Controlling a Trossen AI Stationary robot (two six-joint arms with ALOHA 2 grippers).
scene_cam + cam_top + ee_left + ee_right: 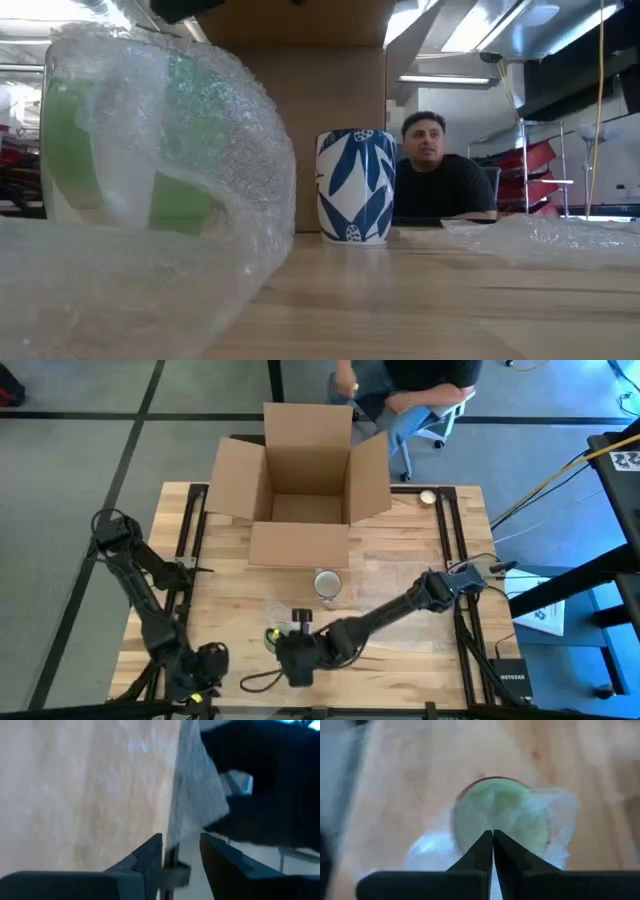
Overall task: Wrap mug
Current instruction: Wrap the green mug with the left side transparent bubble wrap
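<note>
Right claw (493,836) is down low at the near edge of the bench (400,560), fingers pinched together with no gap showing, poised right over the green mug (500,817) that sits swaddled in bubble wrap (555,827). From table height that green mug (110,150) fills the near left, the wrap (200,190) clinging around it and spilling forward across the wood. A second mug, the blue leaf-patterned mug (356,186), stands upright and bare farther back, just in front of the open cardboard box (305,485); from above it sits mid-bench (328,584), apart from the wrapped one. Another loose sheet of wrap (545,238) lies off to the side. Left claw (181,851) waits at the near left corner, fingers a narrow way apart, holding nothing. A person (436,170) sits beyond the bench, behind the box
</note>
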